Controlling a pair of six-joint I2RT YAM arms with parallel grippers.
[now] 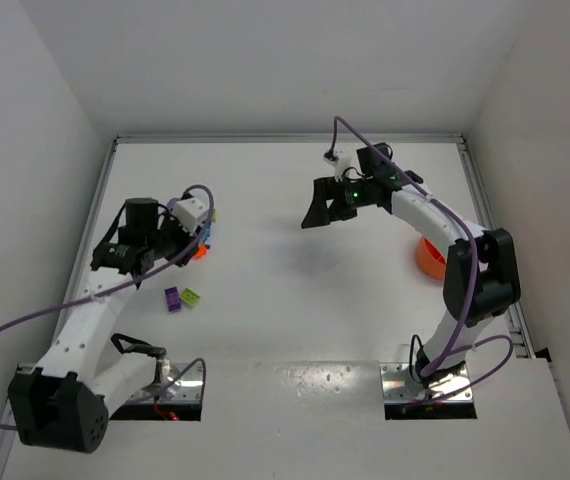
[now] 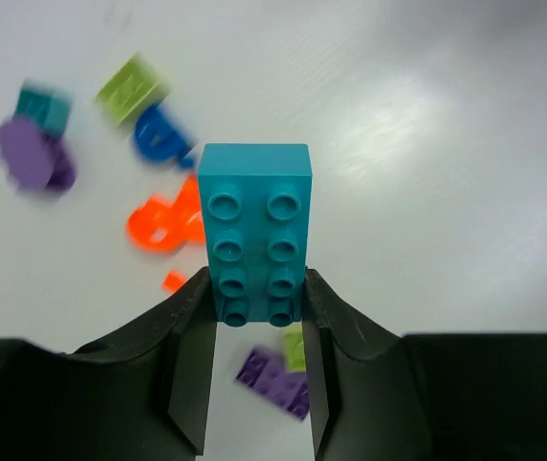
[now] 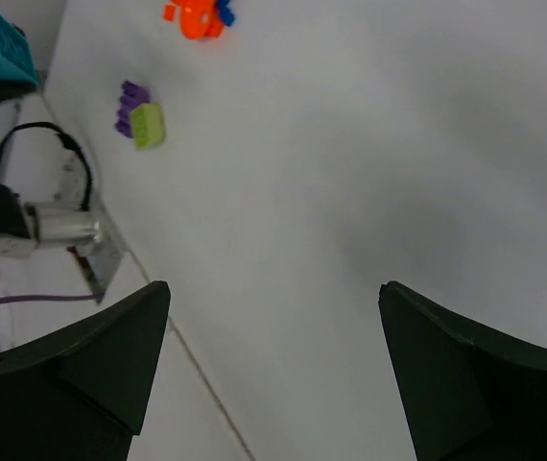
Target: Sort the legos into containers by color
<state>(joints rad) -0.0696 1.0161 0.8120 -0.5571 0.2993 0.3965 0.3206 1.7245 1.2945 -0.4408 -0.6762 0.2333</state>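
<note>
Left pincer [image 2: 259, 309]: closed partway on a teal brick [image 2: 254, 226]. The two fingers press the long sides of the brick at its near end and the studs face up. The brick is off the counter [image 1: 295, 320], centre frame in the left wrist view, and the grip looks square and secure.

Right pincer [image 3: 273, 285]: spread wide and holding nothing. It hangs over bare counter, upper centre of the overhead frame.

Orange tub [image 1: 428, 258]: at the right of the overhead frame, well apart from the bricks and partly hidden behind the right arm. Its compartments cannot be seen, so I cannot tell whether anything has been delivered.

Loose stock is all on the left side of the counter:
- Orange pieces [image 2: 163, 223] lie just left of the held brick.
- A blue piece [image 2: 158, 134] and a lime brick [image 2: 131, 88] lie above them.
- A purple piece [image 2: 32, 154] touches a second teal piece [image 2: 43, 104] at the upper left. Both are blurred.
- A purple brick [image 2: 269, 375] lies against another lime one [image 2: 295, 348], seen low in the frame between the fingers.

Assessment: the work appears to be at an early stage. One brick is in hand and not yet carried across, and at least seven pieces in five colours remain unsorted. The long transfer to the tub is the outstanding step for each.
</note>
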